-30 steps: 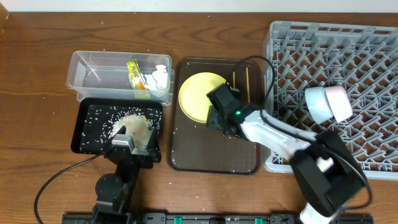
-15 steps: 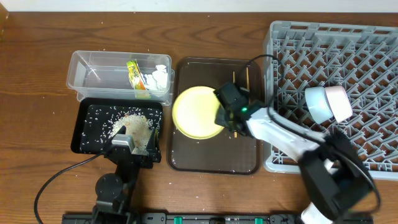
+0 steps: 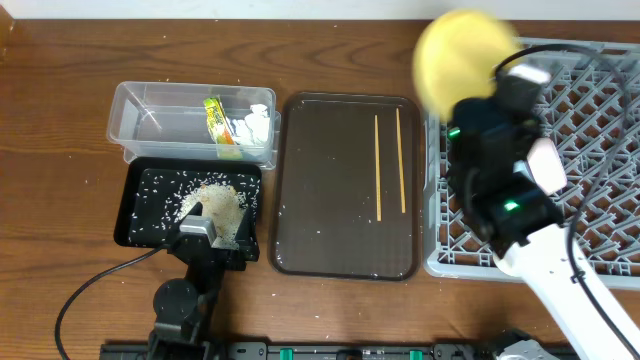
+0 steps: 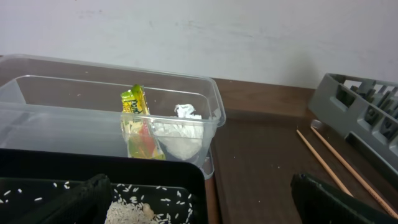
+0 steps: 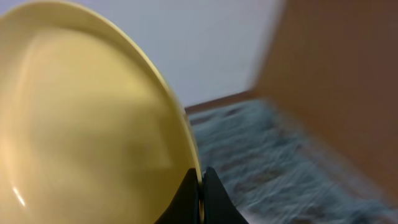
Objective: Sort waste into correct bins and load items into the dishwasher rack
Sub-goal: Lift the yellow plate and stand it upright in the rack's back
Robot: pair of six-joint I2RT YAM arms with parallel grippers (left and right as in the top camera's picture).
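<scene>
Pale-yellow plate [image 3: 465, 52] is held up in the air over the far left corner of the dishwasher rack [image 3: 600, 140], with its rim pinched tight between the right fingers [image 5: 214, 202]. It's blurry in the overhead view, so probably mid-swing. For a clean load, the plate should be kept on edge, lined up with a gap between peg rows, and lowered until it's propped before anything is let go. Only a sliver of rim is gripped, so twisting is best avoided. Left fingers [image 4: 87, 199] are spread apart, parked over the black tray [image 3: 135, 215] of rice. Chopsticks [image 3: 379, 165] can be seen lying on the brown tray [image 3: 340, 250].
</scene>
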